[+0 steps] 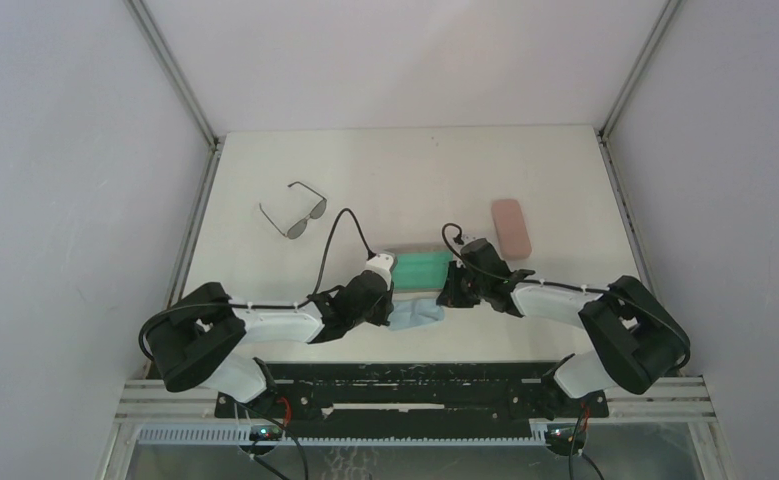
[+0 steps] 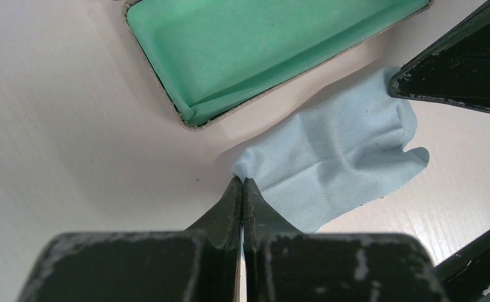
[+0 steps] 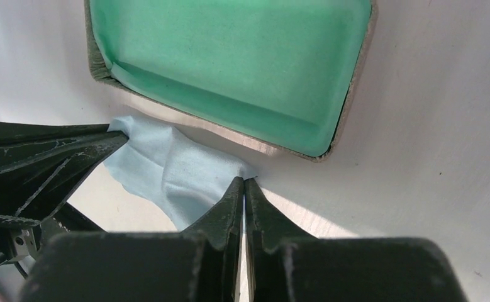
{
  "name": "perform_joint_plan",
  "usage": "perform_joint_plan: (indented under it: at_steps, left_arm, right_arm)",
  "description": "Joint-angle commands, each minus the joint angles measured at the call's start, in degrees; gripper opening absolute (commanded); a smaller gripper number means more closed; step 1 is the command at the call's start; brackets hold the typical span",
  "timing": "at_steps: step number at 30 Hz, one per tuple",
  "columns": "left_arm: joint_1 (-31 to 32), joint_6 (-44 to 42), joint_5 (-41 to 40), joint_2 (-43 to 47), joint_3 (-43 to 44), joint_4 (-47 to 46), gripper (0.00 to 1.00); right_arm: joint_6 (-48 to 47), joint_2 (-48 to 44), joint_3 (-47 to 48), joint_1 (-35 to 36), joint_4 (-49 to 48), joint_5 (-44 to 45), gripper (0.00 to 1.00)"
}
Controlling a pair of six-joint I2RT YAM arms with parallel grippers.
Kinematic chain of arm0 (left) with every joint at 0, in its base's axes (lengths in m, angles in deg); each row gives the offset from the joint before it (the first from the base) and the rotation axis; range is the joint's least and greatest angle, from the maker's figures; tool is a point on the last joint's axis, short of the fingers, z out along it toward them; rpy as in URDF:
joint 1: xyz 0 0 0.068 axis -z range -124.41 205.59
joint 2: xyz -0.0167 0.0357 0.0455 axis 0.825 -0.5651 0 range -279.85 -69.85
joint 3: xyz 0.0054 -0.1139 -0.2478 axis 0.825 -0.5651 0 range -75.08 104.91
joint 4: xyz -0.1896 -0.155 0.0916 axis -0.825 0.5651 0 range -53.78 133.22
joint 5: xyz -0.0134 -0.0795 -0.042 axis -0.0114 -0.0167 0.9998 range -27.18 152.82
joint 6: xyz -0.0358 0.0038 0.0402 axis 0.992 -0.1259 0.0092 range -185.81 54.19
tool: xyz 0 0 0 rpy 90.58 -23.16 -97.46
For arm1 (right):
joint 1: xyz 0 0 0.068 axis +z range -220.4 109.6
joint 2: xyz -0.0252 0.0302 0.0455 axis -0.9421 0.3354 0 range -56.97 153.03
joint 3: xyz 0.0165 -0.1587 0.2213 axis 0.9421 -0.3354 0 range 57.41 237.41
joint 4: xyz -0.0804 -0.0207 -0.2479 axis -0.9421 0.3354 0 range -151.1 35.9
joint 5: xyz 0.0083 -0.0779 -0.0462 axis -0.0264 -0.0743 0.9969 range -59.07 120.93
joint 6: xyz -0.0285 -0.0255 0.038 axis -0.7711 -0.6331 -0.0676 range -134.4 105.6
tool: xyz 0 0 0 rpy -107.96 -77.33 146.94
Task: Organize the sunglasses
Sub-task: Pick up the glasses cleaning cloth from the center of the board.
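Observation:
One pair of sunglasses [image 1: 292, 211] with thin black wire frames and dark lenses lies open on the table at the far left, well away from both arms. A light blue cloth [image 1: 417, 313] lies just in front of an open case with green lining [image 1: 420, 268]. My left gripper [image 1: 396, 306] is shut on the cloth's left corner [image 2: 245, 168]. My right gripper [image 1: 446, 298] is shut on its right corner [image 3: 241, 171]. The cloth [image 2: 330, 160] sags between the two grippers, close to the table. Seen from the wrist cameras, the case [image 2: 261, 44] [image 3: 229, 56] is empty.
A closed pink case [image 1: 511, 228] lies at the right, beyond my right arm. The table's side rails run along the left and right edges. The right gripper's fingers [image 2: 456, 69] show in the left wrist view, and the left gripper's fingers [image 3: 41, 157] in the right wrist view.

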State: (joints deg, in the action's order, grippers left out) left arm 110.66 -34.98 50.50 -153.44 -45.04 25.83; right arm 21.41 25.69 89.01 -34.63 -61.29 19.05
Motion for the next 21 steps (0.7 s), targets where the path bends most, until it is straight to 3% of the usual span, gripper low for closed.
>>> perform_joint_plan:
  at_steps: [1, 18, 21]
  left_arm:
    - [-0.5, -1.4, -0.4, 0.1, 0.7, -0.5, 0.00]
    - [-0.7, -2.2, -0.2, 0.4, 1.0, -0.1, 0.00]
    - [-0.7, -2.3, 0.0, 0.1, 1.5, -0.1, 0.00]
  right_arm:
    - [-0.4, -3.2, 2.0, -0.1, -1.3, 0.9, 0.00]
    - [-0.5, -4.0, 2.5, -3.8, -1.0, -0.5, 0.00]
    - [-0.5, -4.1, 2.7, -3.7, -1.0, -0.8, 0.06]
